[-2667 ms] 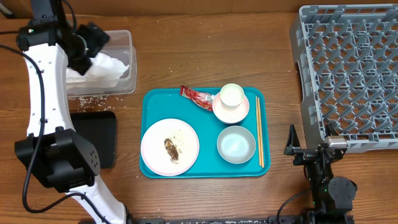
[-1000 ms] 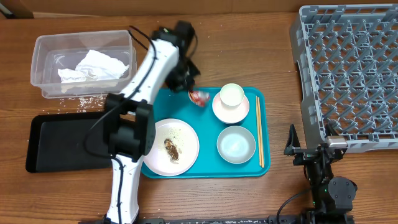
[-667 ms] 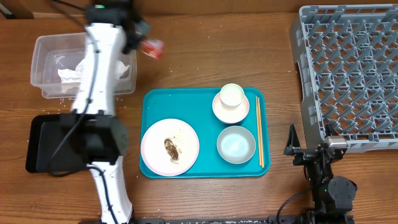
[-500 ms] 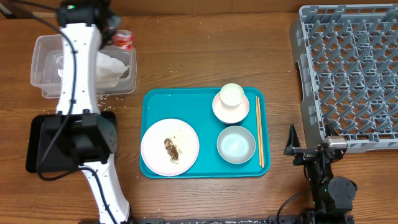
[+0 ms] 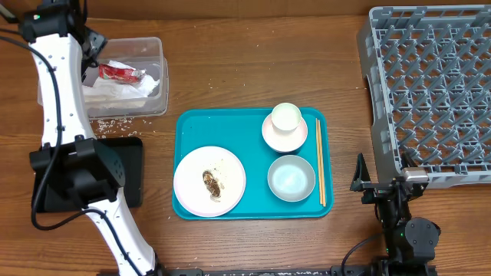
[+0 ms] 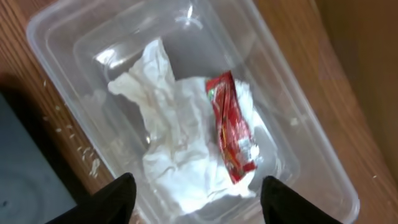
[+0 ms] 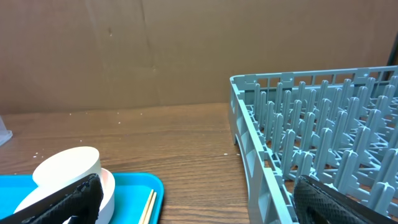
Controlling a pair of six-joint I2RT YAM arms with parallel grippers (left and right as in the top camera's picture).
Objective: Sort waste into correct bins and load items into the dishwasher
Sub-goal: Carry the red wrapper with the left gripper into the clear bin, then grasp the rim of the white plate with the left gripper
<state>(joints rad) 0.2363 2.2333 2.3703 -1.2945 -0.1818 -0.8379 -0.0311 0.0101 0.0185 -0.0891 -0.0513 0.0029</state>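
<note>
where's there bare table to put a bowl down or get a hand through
Widest bare wood: the strip behind the teal tray, from the clear tub across to the dish rack. A narrower lane runs between tray and rack. Crowded: the tray, with plate, two bowls, cup and chopsticks; and the left edge, where tub, black tray and spilled rice sit close.

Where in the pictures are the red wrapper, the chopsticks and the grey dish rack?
red wrapper (image 6: 231, 127): left wrist view, middle of its shiny face.
chopsticks (image 5: 320, 161): overhead view, midway along the pair.
grey dish rack (image 5: 430, 92): overhead view, middle of its peg grid.
</note>
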